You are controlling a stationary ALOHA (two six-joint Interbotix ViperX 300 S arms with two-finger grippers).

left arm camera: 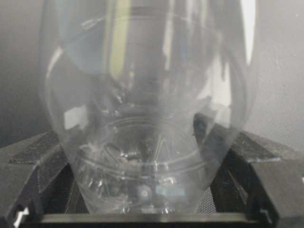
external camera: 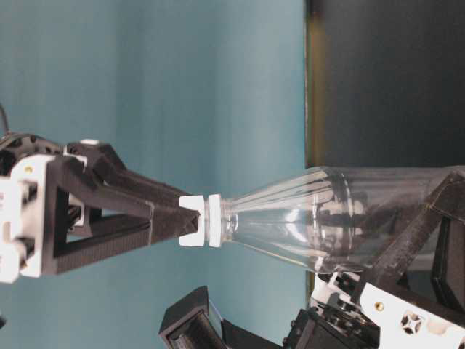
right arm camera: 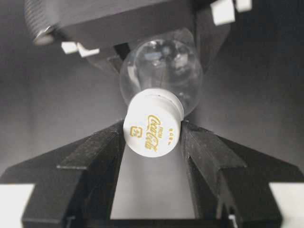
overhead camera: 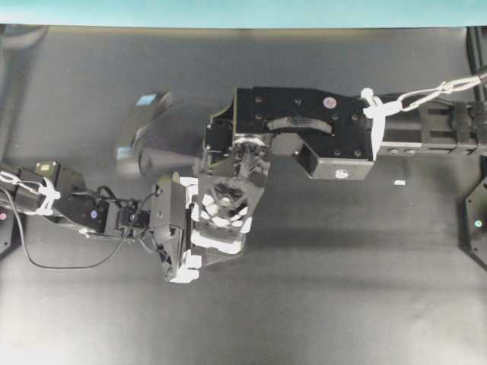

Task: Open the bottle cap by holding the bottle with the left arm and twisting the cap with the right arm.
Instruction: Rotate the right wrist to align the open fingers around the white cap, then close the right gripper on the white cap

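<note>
The clear bottle (external camera: 320,225) stands upright on the table with its neck pointing at the right arm. My left gripper (left arm camera: 149,156) is shut on its rounded body (left arm camera: 147,118), and a black finger (left arm camera: 251,156) presses each side. The white bottle cap (right arm camera: 152,128) with gold lettering sits between the right gripper's (right arm camera: 153,137) black fingers (right arm camera: 204,152), which touch it on both sides. In the table-level view the right gripper (external camera: 190,218) meets the cap (external camera: 212,219) end-on. From overhead, the right gripper (overhead camera: 228,204) covers most of the bottle and the left gripper (overhead camera: 199,228) lies beside it.
The table (overhead camera: 342,304) is dark and matte, with a teal wall behind it. A tiny white scrap (overhead camera: 399,182) lies at the right. Black mounts (overhead camera: 475,220) stand at the table's side edges. A dark blurred shape (overhead camera: 144,129) sits at the back left.
</note>
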